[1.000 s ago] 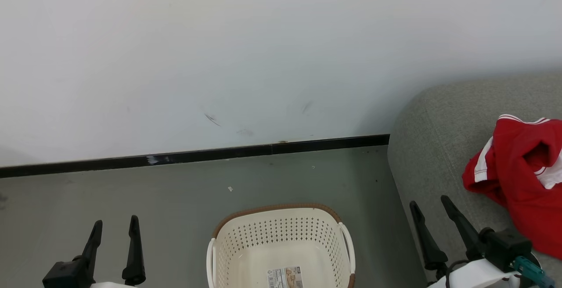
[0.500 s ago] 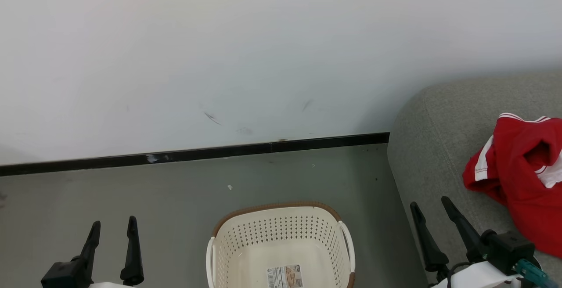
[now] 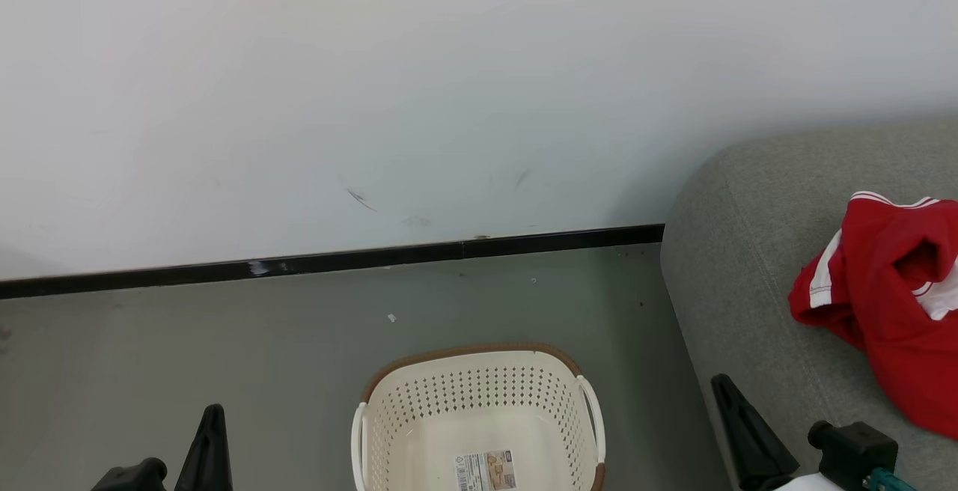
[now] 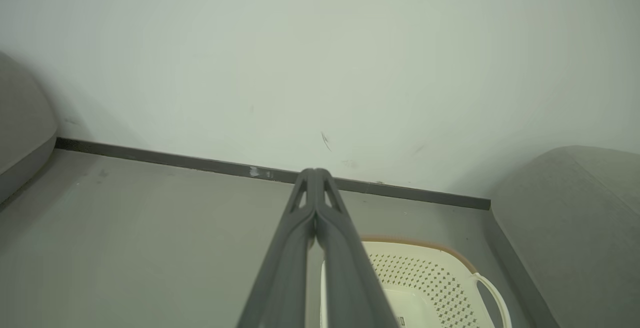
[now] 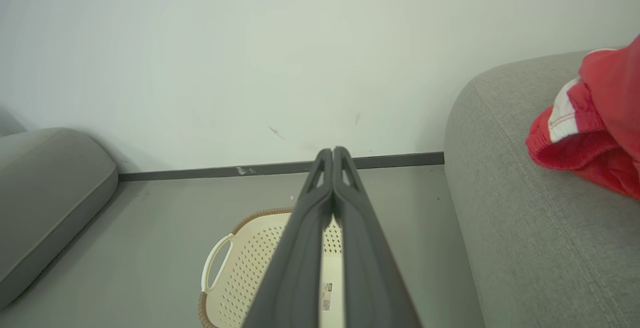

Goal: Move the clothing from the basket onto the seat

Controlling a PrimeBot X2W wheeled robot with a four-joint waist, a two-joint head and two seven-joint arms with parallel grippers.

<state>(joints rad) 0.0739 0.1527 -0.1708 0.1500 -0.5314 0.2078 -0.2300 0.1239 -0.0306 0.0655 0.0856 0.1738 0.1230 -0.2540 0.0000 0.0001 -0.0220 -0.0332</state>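
Dark grey fingers first: the left gripper [image 4: 316, 172] sits low on the left over bare floor [image 3: 299, 341], its two fingers pressed flat together with nothing between them. Just to its right is the basket [image 3: 479, 352], cream plastic with a brown rim. What shows of its inside is bare down to the barcode label [image 3: 485, 471], though its near end is cut off from the head view, so I can't rule out a piece hiding there. That's the first trap: calling the job done on a partial look.

That basket looks light, and with the left arm this near, a careless swing could knock it across the floor.

Further right, the right gripper [image 5: 332, 150] is also clamped shut on nothing, hanging close beside the left edge of the seat [image 3: 748, 251].

On that grey cushion lies the clothing [image 3: 891, 304], a crumpled red heap with white trim that runs off the right edge. Whether it's one piece or two, I can't tell. If the right arm sweeps across the cushion, it could snag a fold and drag the heap off.
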